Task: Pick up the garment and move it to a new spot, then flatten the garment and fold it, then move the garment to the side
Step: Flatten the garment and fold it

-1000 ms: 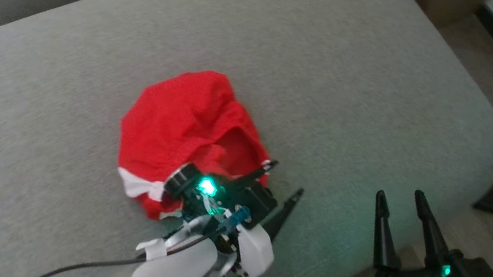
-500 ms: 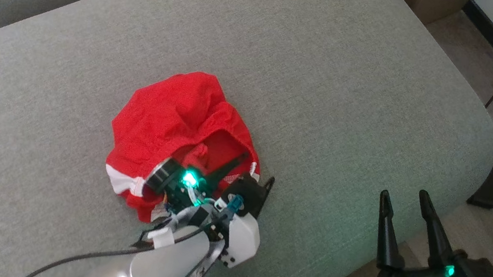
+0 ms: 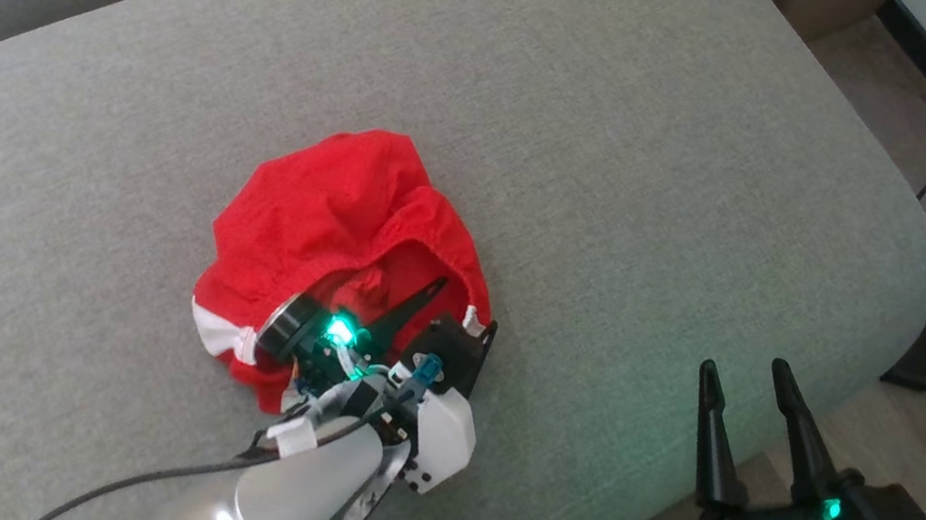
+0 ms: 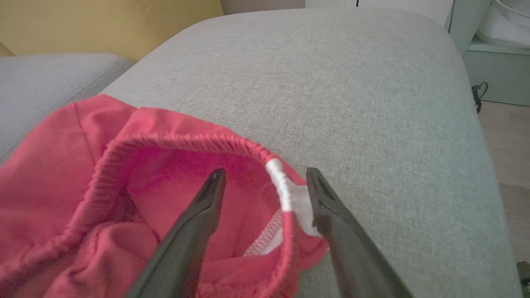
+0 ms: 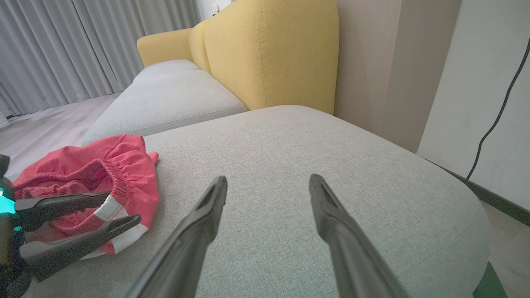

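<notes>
Since a second ago the left gripper has pushed further in over the red garment, which lies crumpled near the middle of the grey cushion. Its fingers are spread and straddle the elastic waistband by the white stripe, one inside the opening, one outside, pinching nothing. The right gripper, also spread and empty, hovers at the cushion's near right edge.

No readable text, labels, numbers or signs
</notes>
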Robot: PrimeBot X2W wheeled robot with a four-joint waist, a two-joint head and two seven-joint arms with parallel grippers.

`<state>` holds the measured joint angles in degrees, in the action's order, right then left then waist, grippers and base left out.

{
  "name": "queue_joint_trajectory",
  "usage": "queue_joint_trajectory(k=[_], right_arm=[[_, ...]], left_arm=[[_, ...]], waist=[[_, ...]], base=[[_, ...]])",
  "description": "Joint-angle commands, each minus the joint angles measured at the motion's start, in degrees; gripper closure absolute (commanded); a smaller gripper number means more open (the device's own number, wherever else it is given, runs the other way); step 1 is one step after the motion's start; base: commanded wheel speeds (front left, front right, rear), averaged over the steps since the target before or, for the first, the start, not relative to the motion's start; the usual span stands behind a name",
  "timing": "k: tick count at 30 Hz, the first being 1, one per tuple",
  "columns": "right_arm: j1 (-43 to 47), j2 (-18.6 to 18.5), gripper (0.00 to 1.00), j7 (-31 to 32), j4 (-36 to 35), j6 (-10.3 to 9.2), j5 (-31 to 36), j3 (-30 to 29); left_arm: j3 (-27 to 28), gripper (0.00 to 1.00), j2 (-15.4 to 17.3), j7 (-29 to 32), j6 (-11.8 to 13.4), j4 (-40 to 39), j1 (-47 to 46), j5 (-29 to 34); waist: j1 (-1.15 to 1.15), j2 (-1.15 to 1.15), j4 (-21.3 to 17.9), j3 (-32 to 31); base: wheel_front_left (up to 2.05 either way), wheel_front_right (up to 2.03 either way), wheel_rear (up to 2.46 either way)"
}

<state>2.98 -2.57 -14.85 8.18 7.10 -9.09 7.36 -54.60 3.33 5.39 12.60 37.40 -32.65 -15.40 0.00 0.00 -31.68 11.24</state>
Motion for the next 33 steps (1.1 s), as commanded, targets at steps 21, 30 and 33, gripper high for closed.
queue_joint_trajectory(k=[21,30,33], right_arm=[[-2.12,-0.31,0.0,-0.15,-0.93,0.39,0.3,0.87],[-2.16,-0.31,0.0,-0.15,-1.23,0.39,0.9,-0.13],[-2.23,-0.31,0.0,-0.15,-1.36,0.39,0.81,-0.8]], left_arm=[[5.79,1.0,-0.43,-7.08,-11.1,-20.8,-17.15,-10.95],[14.8,1.0,4.24,-1.91,-12.81,-26.55,-20.49,-20.02],[15.61,1.0,7.25,0.1,-13.06,-27.85,-14.39,-23.68]], waist=[[0.0,0.0,7.11,-1.78],[0.0,0.0,15.28,-1.42],[0.0,0.0,17.82,-0.58]], base=[[0.0,0.0,0.0],[0.0,0.0,0.0],[0.0,0.0,0.0]])
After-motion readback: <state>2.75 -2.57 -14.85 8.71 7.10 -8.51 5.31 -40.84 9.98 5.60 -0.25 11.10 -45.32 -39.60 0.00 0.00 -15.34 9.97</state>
